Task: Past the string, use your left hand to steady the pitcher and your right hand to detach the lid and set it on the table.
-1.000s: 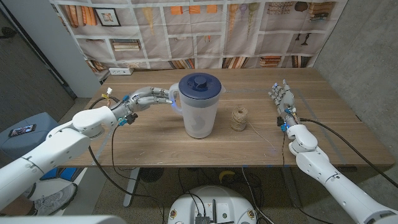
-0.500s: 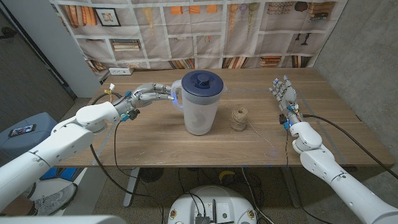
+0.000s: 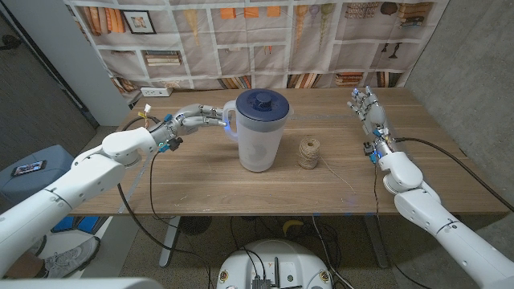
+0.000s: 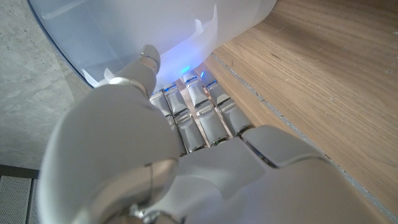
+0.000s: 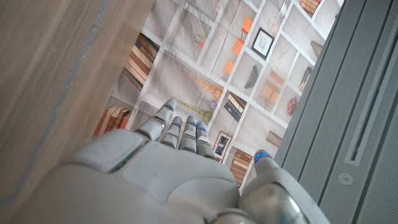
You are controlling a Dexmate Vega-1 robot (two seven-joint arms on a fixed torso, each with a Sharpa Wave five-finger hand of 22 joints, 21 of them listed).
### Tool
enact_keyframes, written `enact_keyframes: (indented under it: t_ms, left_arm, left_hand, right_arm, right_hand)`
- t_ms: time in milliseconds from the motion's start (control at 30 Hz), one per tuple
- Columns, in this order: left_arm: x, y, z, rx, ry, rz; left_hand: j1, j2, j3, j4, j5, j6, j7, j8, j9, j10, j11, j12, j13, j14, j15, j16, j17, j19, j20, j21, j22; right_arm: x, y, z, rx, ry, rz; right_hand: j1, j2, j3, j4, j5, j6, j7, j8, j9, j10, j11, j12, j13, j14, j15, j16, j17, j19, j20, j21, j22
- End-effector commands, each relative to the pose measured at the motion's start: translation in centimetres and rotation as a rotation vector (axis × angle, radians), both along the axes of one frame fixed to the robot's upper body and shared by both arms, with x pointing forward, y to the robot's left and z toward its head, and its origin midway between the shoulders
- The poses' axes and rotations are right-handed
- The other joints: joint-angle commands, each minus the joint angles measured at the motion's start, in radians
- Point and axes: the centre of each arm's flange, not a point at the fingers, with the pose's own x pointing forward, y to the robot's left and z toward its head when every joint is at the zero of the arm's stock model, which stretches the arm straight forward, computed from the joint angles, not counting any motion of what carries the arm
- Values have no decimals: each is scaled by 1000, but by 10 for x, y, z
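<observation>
Pitcher (image 3: 259,134) upright mid-worktop (image 3: 201,181), lid (image 3: 260,103) still on, string (image 3: 308,152) just right of it. Left robot hand (image 3: 195,120) at the handle, fingers extended against it, no clear grip yet. Right robot hand (image 3: 368,112) spread, empty, far right. Best to wrap the handle firmly first, then bring the right across, grasp the lid's knob and lift straight up.

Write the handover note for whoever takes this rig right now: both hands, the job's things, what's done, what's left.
Left robot hand: fingers at the pitcher handle; a firm grip is not confirmed.
Right robot hand: open, holding nothing, at the table's right side, far from the pitcher.
The pitcher stands upright mid-table, blue lid on it. The string ball sits beside it, nearer the right hand.
Done: left hand reached the handle.
Left: steady the pitcher, detach the lid with the right hand, set it on the table.
</observation>
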Motion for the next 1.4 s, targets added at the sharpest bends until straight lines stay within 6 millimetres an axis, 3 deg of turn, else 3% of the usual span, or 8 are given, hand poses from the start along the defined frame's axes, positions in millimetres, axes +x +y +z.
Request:
enact_keyframes:
  t_ms: [33, 233, 567, 767, 1100, 1267, 1400]
  left_arm:
    - [5, -3, 6, 9, 7, -4]
    - [6, -4, 10, 13, 5, -1]
    - [7, -9, 20, 31, 15, 3]
    - [8, -11, 23, 35, 21, 6]
    - [10, -13, 25, 39, 29, 9]
    - [11, -13, 26, 42, 33, 8]
    - [13, -14, 27, 40, 32, 6]
  left_hand:
    - [43, 49, 15, 13, 4, 85, 27, 6, 3, 36, -27, -1, 3, 14, -115, 3, 5, 11, -150, 5, 3]
    - [43, 48, 15, 13, 4, 81, 25, 3, 3, 37, -24, -3, 4, 16, -114, 1, 5, 13, -150, 5, 3]
    - [40, 49, 15, 16, 5, 82, 28, 3, 4, 41, -23, -3, 4, 18, -113, 0, 4, 16, -150, 4, 3]
    - [40, 48, 14, 16, 5, 85, 29, 4, 4, 43, -22, -4, 5, 19, -113, -1, 4, 17, -150, 4, 3]
    - [36, 49, 15, 17, 5, 84, 30, 3, 5, 44, -20, -6, 5, 20, -113, -2, 4, 19, -150, 3, 3]
    - [36, 49, 15, 17, 5, 84, 31, 2, 6, 47, -19, -6, 6, 22, -113, -2, 4, 20, -150, 2, 3]
    - [36, 49, 15, 17, 5, 84, 30, 2, 6, 50, -21, -6, 6, 23, -113, -2, 4, 21, -150, 2, 3]
  right_arm:
    - [-32, 7, 26, -215, -113, -89]
    - [-45, 13, 37, -321, -137, -133]
    - [-65, 24, 54, -488, -170, -199]
    - [-77, 36, 65, -581, -210, -236]
    - [-91, 53, 82, -695, -272, -273]
    - [-101, 65, 91, -749, -301, -279]
    - [-109, 74, 99, -781, -338, -305]
  right_hand:
    - [26, 5, 7, -23, 8, 16, -3, 8, 3, 18, 0, 7, 1, 8, 0, 2, -5, 7, 4, 5, 3]
    - [59, -4, 18, -57, 5, 42, -20, 14, 4, 38, -5, 11, 2, 18, 2, 3, -16, 11, 4, 5, 3]
    - [166, -22, 52, -162, -8, 56, -58, 13, 6, 83, -20, 17, 6, 34, 12, 5, -41, 18, 15, 3, 2]
    - [212, -28, 66, -205, -18, 91, -72, 24, 9, 114, -19, 23, 9, 55, 15, 13, -49, 26, 23, 5, 2]
    - [268, -33, 82, -237, -26, 118, -82, 29, 14, 160, -18, 32, 13, 96, 21, 27, -56, 56, 51, 11, 2]
    - [299, -39, 90, -244, -25, 127, -89, 32, 16, 183, -20, 36, 15, 117, 29, 35, -57, 71, 79, 13, 3]
    - [312, -44, 92, -245, -24, 134, -90, 34, 17, 201, -25, 40, 16, 128, 29, 40, -57, 71, 87, 11, 4]
